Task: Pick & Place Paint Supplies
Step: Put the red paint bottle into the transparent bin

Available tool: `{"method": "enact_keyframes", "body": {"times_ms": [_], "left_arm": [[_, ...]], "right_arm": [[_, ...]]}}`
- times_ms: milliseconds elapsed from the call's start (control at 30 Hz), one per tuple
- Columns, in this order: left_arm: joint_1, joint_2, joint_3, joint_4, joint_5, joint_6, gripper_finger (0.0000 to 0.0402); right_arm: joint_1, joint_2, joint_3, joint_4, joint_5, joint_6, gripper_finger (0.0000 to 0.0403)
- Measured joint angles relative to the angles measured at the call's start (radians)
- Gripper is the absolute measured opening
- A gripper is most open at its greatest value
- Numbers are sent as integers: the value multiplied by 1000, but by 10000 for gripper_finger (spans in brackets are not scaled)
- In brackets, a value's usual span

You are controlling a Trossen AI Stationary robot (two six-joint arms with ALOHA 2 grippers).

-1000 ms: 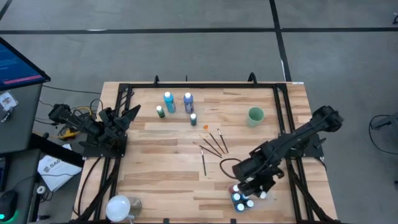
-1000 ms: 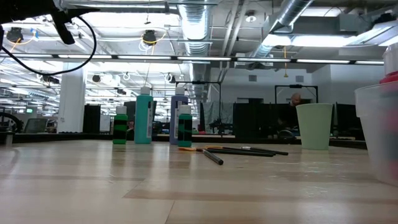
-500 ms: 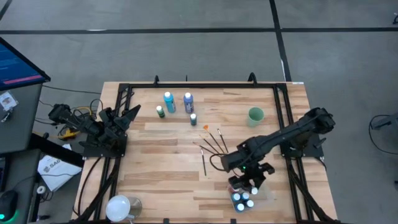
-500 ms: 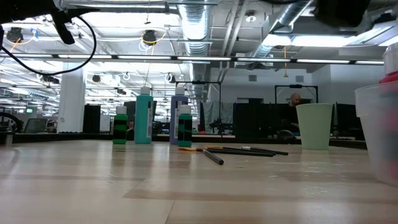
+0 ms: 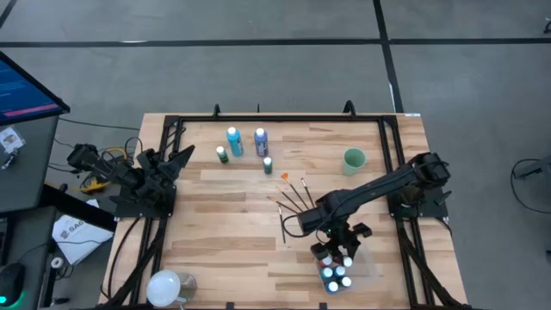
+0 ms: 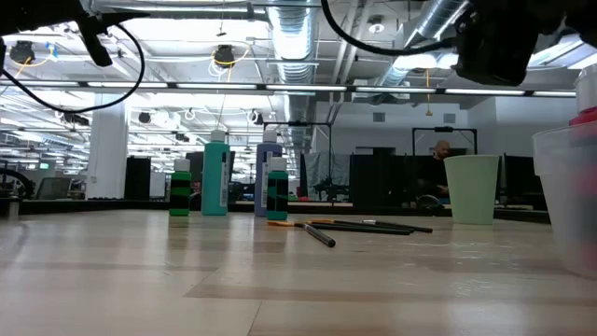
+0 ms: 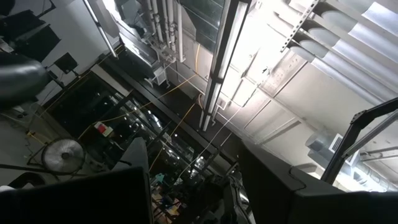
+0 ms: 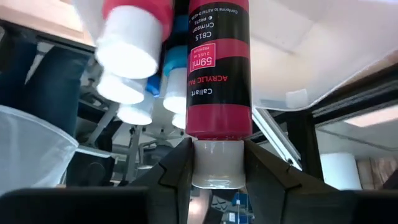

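Note:
A red paint bottle point(image 8: 217, 68) with a black label and a white cap is in my right gripper point(image 8: 216, 155), which is shut on it above the clear tub point(image 5: 365, 269) at the near right. Several white-capped bottles point(image 8: 127, 53) stand in that tub. More bottles point(image 5: 233, 142) stand upright at the far middle of the table. Thin paintbrushes point(image 5: 294, 198) lie flat near the centre. My left gripper point(image 5: 179, 157) waits open at the table's left edge, pointing up. My right gripper pinches the red bottle's white cap point(image 8: 216, 169) between its two fingers point(image 8: 180, 167), one on each side. The fingers slant down from above. The bottle's body reaches out beyond the fingertips toward the tub; its base is out of the picture, so whether it rests on anything cannot be told.
A pale green cup point(image 5: 354, 159) stands at the far right. A white round object point(image 5: 164, 286) sits at the near left corner. A black frame point(image 5: 258, 120) runs along the table's edges. Bare wood lies between the brushes and the left edge.
My right arm has swung toward the table's left edge and sunk lower. Its gripper end has stayed over the tub at the near right. In the low view the arm has come down into the picture's top right.

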Motion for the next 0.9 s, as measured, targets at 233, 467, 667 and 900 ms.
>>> {"method": "enact_keyframes", "body": {"times_ms": [233, 467, 667, 900], "left_arm": [[0, 0, 0, 0, 0, 0, 132], [0, 0, 0, 0, 0, 0, 132], [0, 0, 0, 0, 0, 0, 132], [0, 0, 0, 0, 0, 0, 132]], "right_arm": [[-22, 1, 0, -2, 12, -18, 112], [-38, 17, -1, -3, 21, -40, 112], [-52, 14, 0, -2, 42, -49, 112], [-66, 14, 0, -5, 71, -58, 112]]}}
